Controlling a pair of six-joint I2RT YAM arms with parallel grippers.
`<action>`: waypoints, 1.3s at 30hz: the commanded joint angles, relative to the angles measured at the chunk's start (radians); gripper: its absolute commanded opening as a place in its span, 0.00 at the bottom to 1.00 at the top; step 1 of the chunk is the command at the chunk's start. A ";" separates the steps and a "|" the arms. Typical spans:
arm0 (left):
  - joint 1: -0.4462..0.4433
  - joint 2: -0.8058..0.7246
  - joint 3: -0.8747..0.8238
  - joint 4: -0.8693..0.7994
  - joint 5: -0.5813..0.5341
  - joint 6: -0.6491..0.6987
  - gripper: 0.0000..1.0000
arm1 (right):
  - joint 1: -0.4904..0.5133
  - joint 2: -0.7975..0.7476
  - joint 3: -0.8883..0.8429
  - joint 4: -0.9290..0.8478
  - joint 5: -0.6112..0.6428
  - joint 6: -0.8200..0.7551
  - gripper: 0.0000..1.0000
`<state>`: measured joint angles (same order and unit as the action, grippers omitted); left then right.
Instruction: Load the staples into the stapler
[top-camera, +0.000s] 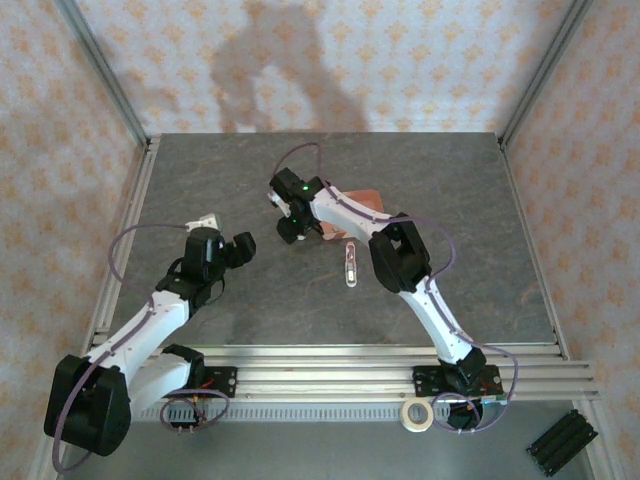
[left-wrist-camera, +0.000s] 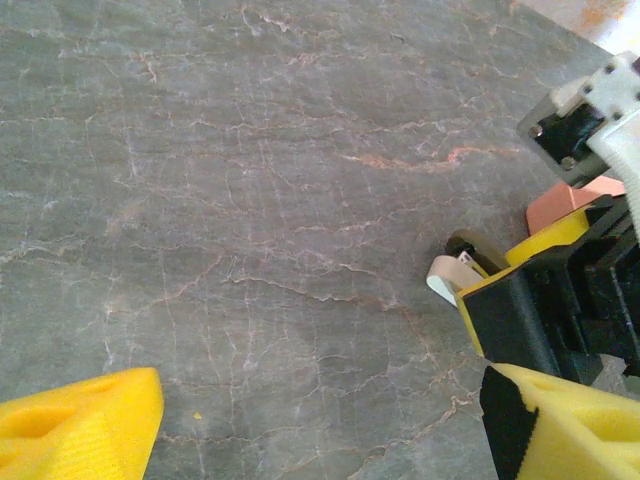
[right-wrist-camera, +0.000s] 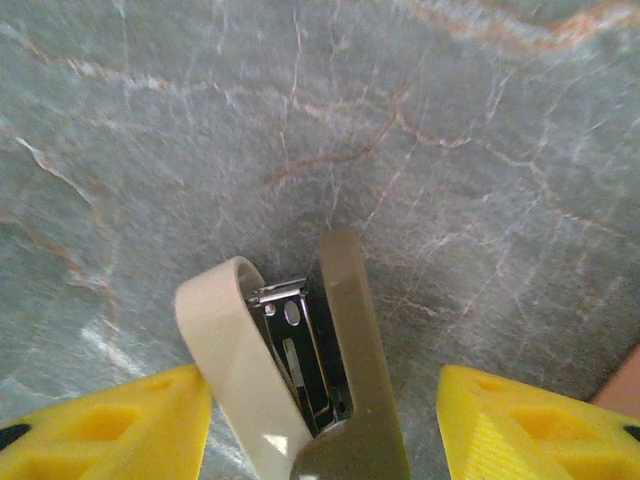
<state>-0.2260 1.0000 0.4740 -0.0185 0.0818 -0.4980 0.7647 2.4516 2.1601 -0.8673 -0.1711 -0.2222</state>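
Small beige-and-white plastic stapler (right-wrist-camera: 340, 330) is lying hinged open, magazine appearing unloaded; loading outstanding. R gripper (right-wrist-camera: 320, 390) is hanging open astride it, not gripping. L gripper (left-wrist-camera: 315, 390) is hanging open, empty.

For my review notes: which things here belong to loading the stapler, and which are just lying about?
For the job: stapler, lying open; pink tray.
Lying about: tape roll, black ribbed block, both at the near right edge.

The pale beige mini stapler (right-wrist-camera: 300, 370) lies on the grey marbled surface (right-wrist-camera: 450, 150), hinged open in a V, silvery metal showing.
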 joint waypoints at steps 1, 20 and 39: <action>0.010 0.007 0.010 0.016 0.012 -0.013 0.84 | -0.009 0.033 0.018 -0.052 -0.007 -0.037 0.58; 0.009 0.046 0.124 0.022 0.350 -0.126 0.79 | -0.011 -0.499 -0.540 0.272 -0.083 -0.141 0.26; -0.217 0.188 0.135 0.463 0.681 -0.244 0.69 | 0.002 -1.108 -1.183 0.700 -0.240 -0.551 0.19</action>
<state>-0.4362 1.1870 0.5884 0.3473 0.7368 -0.7170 0.7586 1.3949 0.9848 -0.2405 -0.3939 -0.7078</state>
